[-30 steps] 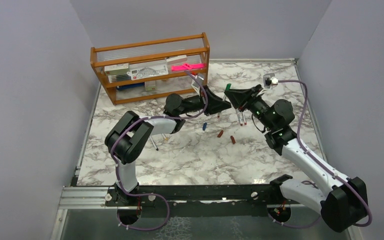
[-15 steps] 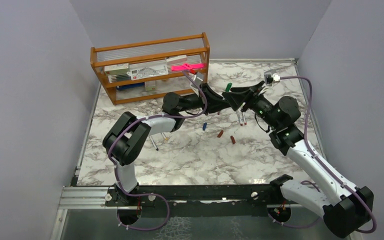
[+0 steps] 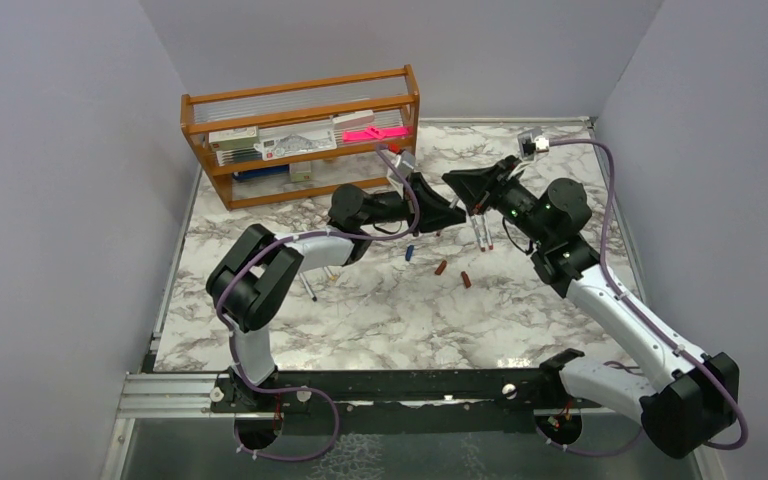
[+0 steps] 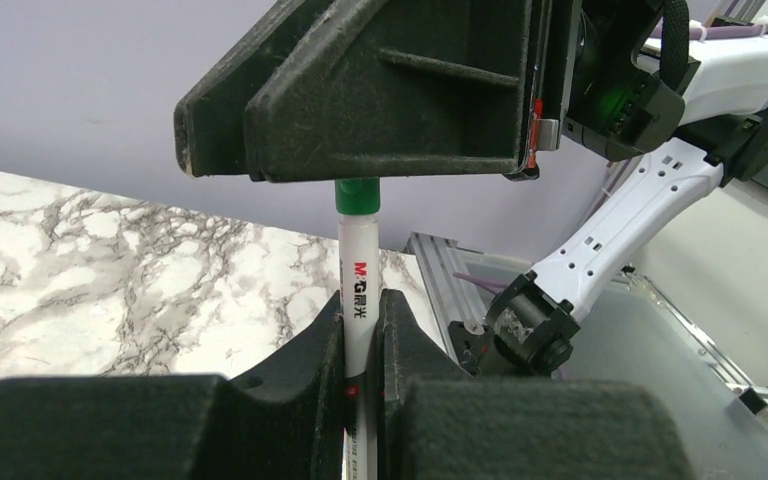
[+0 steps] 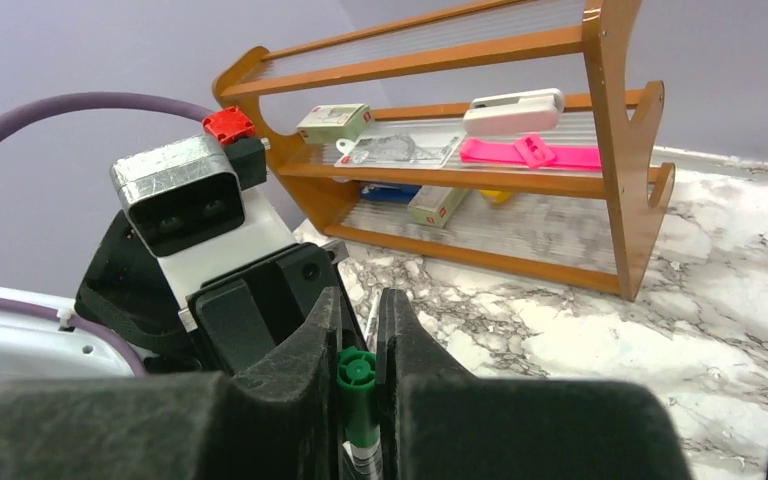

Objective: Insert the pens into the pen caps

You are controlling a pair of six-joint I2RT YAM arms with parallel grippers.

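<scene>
My left gripper [image 4: 360, 305] is shut on a white-barrelled pen [image 4: 359, 270] and holds it upright above the table. The pen's green end [image 4: 357, 197] runs up into my right gripper's fingers [image 4: 380, 90]. In the right wrist view my right gripper [image 5: 360, 300] is shut on a green pen cap [image 5: 357, 385], and the pen's barrel [image 5: 363, 462] shows just beneath the cap. In the top view the two grippers [image 3: 454, 200] meet tip to tip above the far middle of the table. A blue cap [image 3: 410, 252], two red caps [image 3: 440, 267] and two more pens [image 3: 481, 232] lie on the marble.
A wooden rack [image 3: 300, 135] with small boxes and a pink item stands at the back left; it also shows in the right wrist view [image 5: 620, 130]. A white pen [image 3: 307, 286] with a dark end lies by the left arm. Grey walls close three sides.
My right gripper has closed on the green end of the left gripper's pen. The green cap, visible from above before, is now hidden between the two grippers.
</scene>
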